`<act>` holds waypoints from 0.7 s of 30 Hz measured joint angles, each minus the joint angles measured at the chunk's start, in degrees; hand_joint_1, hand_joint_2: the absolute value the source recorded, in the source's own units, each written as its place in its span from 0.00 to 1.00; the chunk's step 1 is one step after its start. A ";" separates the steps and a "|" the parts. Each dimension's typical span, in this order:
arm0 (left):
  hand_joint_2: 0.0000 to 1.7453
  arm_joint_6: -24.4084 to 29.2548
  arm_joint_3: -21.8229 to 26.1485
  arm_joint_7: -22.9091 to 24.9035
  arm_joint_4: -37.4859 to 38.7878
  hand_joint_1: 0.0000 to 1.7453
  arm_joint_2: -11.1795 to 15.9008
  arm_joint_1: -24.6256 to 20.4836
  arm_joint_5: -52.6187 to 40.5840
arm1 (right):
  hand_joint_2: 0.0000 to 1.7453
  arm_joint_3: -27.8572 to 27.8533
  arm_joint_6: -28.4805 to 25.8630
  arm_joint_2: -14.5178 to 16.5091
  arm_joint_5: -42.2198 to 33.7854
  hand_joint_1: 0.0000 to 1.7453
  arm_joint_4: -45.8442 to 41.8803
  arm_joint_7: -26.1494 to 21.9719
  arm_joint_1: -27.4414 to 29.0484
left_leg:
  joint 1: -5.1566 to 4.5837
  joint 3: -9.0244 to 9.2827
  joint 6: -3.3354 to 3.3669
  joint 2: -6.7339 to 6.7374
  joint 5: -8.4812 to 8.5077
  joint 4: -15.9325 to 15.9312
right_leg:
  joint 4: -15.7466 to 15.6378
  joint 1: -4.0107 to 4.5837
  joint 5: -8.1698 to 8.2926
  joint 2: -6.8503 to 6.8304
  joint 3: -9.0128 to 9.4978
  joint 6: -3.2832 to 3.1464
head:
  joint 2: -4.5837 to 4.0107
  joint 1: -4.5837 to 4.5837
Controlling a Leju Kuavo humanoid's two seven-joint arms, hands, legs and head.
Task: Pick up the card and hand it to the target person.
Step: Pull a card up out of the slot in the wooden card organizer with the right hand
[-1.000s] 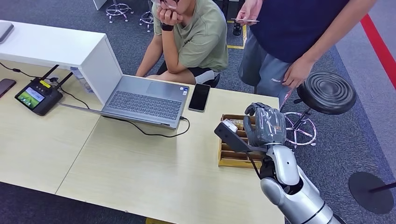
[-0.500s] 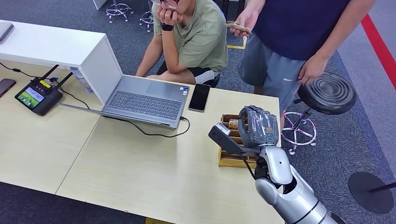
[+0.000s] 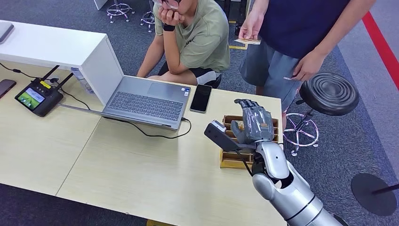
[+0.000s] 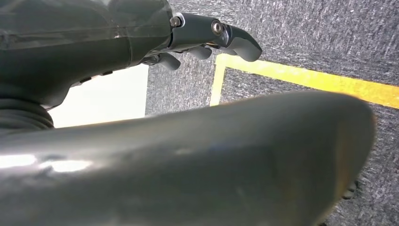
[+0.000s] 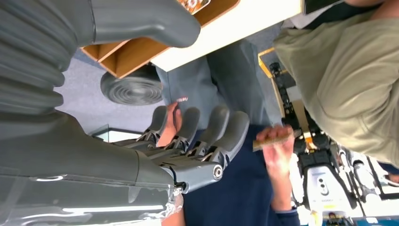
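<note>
While your right hand (image 3: 252, 123) hangs over the slotted wooden card tray (image 3: 227, 162) at the table's far right corner, its dark fingers are spread apart and nothing sits between them, so you are holding no card. That pose, palm down above the compartments, reads to me as a reach into the tray, where a printed card (image 3: 238, 125) peeks out just beside the fingers. The standing person in the dark navy shirt (image 3: 301, 23) holds another thin tan card (image 3: 248, 41) in one hand (image 3: 249, 26), close to the body, which suggests one card is already with them.

Your head view gives you the layout: pale wooden table (image 3: 141, 165), open silver laptop (image 3: 146, 99), black phone (image 3: 201, 98), black round stool (image 3: 329, 93) beside the person. Your right wrist view adds what the head view cannot: the underside of the hand, fingers (image 5: 207, 129) open with empty air between them and the thumb, and the tray's edge (image 5: 141, 49) close by. Your left wrist view shows the left hand (image 4: 207, 40) hanging over grey carpet with a yellow floor line (image 4: 301, 77), fingers loosely curled around nothing.
</note>
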 joint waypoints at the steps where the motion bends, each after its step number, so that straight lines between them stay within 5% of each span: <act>1: 0.00 0.00 -0.03 0.02 0.01 0.00 0.00 0.00 -0.03 | 1.00 0.04 -0.10 0.16 -0.26 0.39 0.65 -0.21 -0.17 | 0.00 0.00 0.00 0.00 0.00 0.00 | 0.00 0.00 0.00 0.00 0.00 0.00 | 0.00 0.00; 11: 0.00 -0.20 -0.39 -0.34 -0.03 0.00 -0.18 0.01 -0.36 | 1.00 0.70 -0.24 2.10 -3.65 0.40 9.00 -2.18 -2.77 | 0.01 0.02 0.00 0.05 0.03 -0.04 | -0.04 0.01 0.04 0.04 0.01 -0.03 | 0.00 0.00; 21: 0.00 0.01 -0.08 -0.31 0.03 0.00 -0.21 0.01 -0.03 | 1.00 0.58 -1.20 0.63 -5.91 0.56 10.95 -1.97 -3.20 | -0.01 0.02 0.00 0.00 0.00 -0.01 | -0.01 -0.01 0.00 0.00 0.02 0.00 | 0.00 0.00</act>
